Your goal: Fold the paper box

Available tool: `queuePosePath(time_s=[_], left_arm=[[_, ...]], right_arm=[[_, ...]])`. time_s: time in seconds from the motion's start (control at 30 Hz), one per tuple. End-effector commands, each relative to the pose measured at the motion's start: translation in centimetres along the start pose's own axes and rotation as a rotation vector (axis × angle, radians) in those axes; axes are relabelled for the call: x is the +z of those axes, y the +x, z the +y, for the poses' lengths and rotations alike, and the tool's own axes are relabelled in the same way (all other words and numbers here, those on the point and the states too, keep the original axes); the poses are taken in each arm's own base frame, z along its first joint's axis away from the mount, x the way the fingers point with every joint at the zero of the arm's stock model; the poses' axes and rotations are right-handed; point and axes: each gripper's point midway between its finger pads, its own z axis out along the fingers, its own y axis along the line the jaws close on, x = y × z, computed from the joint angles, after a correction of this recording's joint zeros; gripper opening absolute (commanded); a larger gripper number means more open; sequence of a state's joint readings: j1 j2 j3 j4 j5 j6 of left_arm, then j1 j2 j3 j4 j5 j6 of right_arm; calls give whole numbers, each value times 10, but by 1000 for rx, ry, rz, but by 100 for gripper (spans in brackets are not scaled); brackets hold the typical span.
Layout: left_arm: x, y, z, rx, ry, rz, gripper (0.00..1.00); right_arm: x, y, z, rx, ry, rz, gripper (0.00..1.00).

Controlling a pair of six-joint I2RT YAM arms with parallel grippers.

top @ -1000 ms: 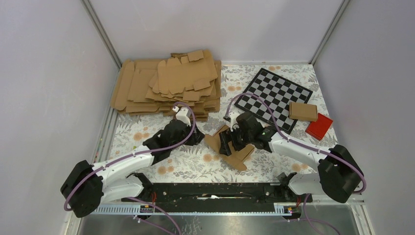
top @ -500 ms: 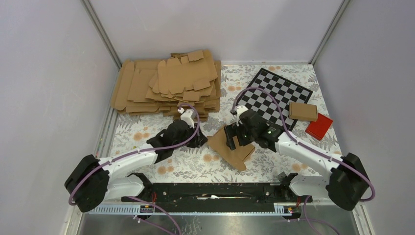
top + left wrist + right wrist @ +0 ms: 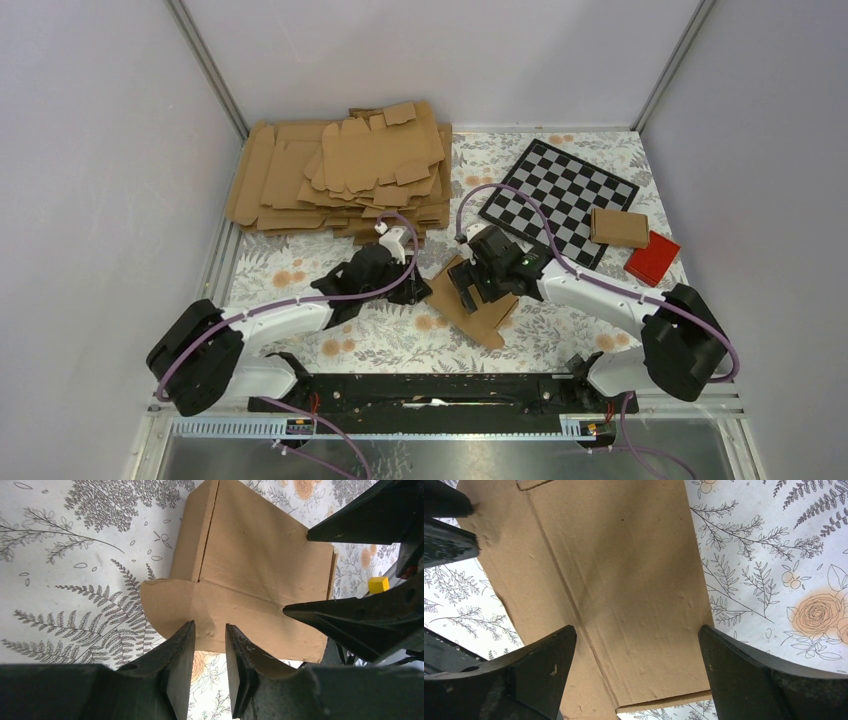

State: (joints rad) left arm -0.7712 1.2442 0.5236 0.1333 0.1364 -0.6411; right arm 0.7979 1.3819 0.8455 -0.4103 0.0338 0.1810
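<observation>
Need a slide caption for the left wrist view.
Left hand at one flap of the paper box; right hand open over it.

A robotics lab cell: plain white walls [image 3: 420, 50] around a flower-print counter [image 3: 380, 340], left arm [image 3: 270, 325] and right arm [image 3: 600, 295] bolted to a black rail [image 3: 430, 385], checkerboard [image 3: 555, 190] beyond.

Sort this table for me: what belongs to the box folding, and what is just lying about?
In the job: paper box, left gripper at its flap, right gripper straddling it.
Lying about: stack of card sheets, checkerboard, brown carton on it, red block.
</observation>
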Motion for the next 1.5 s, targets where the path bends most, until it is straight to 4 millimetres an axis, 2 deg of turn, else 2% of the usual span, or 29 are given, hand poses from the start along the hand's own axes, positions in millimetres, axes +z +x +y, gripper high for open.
queuePosePath(time_s=[0.0, 0.13, 0.37, 0.47, 0.6, 0.73, 0.8, 0.9, 1.0, 1.07, 1.33, 1.47], left_arm=[[10, -11, -16, -5, 83, -28, 32], [15, -3, -10, -6, 74, -15, 27], [22, 7, 2, 4, 48, 6, 20], [24, 8, 2, 4, 50, 8, 20], [25, 8, 0, 7, 60, 8, 19], [24, 7, -2, 15, 69, 13, 19], [23, 5, -4, 23, 73, 13, 19], [22, 5, -5, 29, 75, 14, 19], [21, 4, -5, 32, 76, 6, 19], [20, 3, -6, 29, 81, -2, 19], [23, 5, -14, 23, 129, 10, 19], [24, 5, -17, 24, 147, 8, 19]], right_arm=[[6, 16, 21, -28, -86, 88, 100], [4, 13, 18, -52, -45, 88, 100], [-12, -16, 3, -54, 45, -41, 100], [-16, -22, -2, -34, 76, -66, 100], [-10, -22, -9, 29, 96, -58, 100], [-11, -32, -17, 153, 50, -81, 97], [-15, -39, -21, 219, 9, -115, 94], [-24, -51, -31, 302, -24, -190, 81], [-22, -49, -40, 354, -18, -207, 64], [-15, -43, -43, 380, -12, -180, 56], [14, -21, -46, 467, -42, -82, 39], [26, -9, -46, 494, -49, -35, 36]])
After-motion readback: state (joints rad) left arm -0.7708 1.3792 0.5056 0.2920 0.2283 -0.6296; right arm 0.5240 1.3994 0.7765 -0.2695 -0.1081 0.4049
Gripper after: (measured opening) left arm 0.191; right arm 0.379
